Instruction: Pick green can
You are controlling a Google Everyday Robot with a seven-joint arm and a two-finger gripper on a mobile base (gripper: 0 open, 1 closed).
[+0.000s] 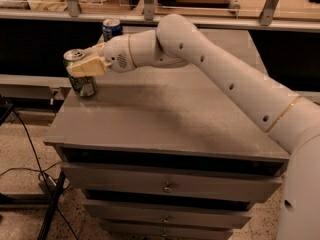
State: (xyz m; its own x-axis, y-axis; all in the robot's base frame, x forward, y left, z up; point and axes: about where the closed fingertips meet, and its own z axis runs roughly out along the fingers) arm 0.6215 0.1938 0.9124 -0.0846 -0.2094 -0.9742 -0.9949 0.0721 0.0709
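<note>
The hand is out by the far-left corner of the flat grey cabinet-top surface, at the end of the white jointed arm that reaches in from the right of the view. It's clamped on the green aluminium drink can. One tan finger lies across the can's upper front; the other is hidden behind it.

Edges & room: the surface's left edge runs just past the hand's tip, w/ little margin there. From the hand toward the front edge & back along the arm, a broad stretch of grey top spreads out. Behind the hand, apart from it, stands a dark blue can w/ a silver top, near the back edge. Below & left of the hand, black cables trail on the speckled floor.

Containers: under the surface are stacked grey drawers w/ small knobs; contents not visible.

The can's base is at the surface, directly under the hand. Its silver top w/ pull tab shows above the finger, and the green body below it has pale markings. Looks roughly upright; whether the base is touching the surface, can't tell.
</note>
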